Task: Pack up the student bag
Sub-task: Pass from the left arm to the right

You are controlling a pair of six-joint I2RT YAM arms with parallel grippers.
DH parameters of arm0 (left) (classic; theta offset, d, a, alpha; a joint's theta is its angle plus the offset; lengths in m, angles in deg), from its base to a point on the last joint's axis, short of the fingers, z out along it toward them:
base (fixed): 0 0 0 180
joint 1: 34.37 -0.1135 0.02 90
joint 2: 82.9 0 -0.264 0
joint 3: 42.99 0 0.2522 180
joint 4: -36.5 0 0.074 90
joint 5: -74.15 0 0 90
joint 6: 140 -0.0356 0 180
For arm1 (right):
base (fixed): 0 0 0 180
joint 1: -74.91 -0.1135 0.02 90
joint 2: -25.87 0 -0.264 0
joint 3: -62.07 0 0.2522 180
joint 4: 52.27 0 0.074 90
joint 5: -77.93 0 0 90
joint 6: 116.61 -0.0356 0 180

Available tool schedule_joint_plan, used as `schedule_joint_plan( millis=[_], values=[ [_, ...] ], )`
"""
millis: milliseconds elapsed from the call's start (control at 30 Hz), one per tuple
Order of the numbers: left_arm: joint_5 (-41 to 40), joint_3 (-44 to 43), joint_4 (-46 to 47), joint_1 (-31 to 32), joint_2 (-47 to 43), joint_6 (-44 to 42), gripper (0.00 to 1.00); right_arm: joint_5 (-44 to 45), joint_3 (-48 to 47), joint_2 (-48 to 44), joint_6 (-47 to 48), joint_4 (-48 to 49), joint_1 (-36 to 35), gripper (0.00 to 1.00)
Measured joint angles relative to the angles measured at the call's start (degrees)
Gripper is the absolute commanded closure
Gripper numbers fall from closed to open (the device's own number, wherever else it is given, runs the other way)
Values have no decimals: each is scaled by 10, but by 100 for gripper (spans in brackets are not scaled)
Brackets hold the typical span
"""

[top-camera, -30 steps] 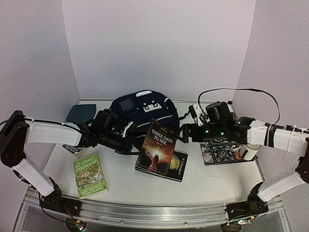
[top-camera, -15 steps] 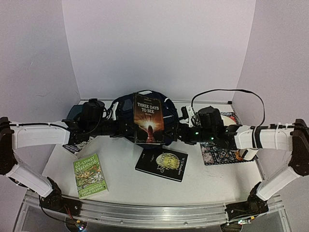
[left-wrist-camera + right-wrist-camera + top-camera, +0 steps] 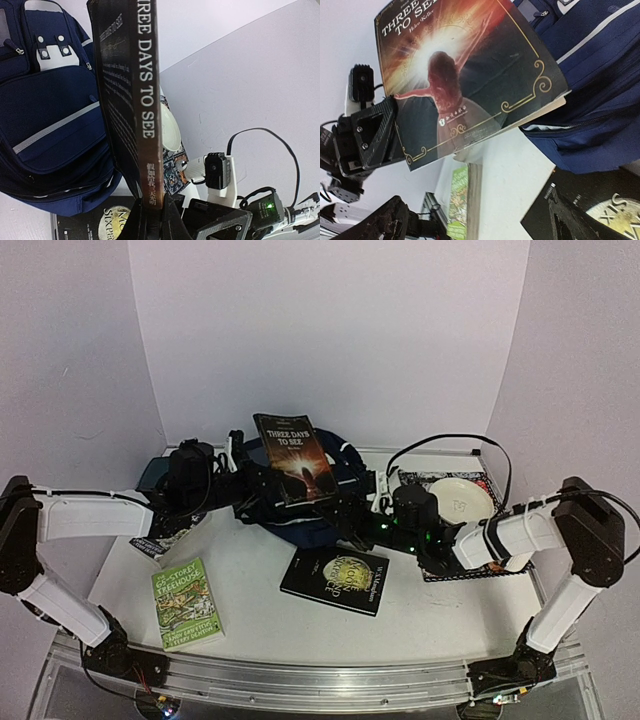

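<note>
The left gripper grips the upright book by its spine near the lower end, so the book rises from the fingers over the student bag, which lies under and just beyond that hand. The right gripper sits at the bag's right side, below the book. On the table, the 2nd book lies just nearer than the right gripper. The 3rd book lies nearer than the left arm. Right of the right gripper, a plate rests on a mat.
</note>
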Motion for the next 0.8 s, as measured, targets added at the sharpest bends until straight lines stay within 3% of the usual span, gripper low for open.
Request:
schedule_joint_plan(
  millis=[267,800],
  values=[
    [-5,0,50,0,4,53,100,-20,-65,72,-46,97,0,2],
    [14,30,114,-1,-1,114,100,-39,-134,127,-74,127,14,7]
  ],
)
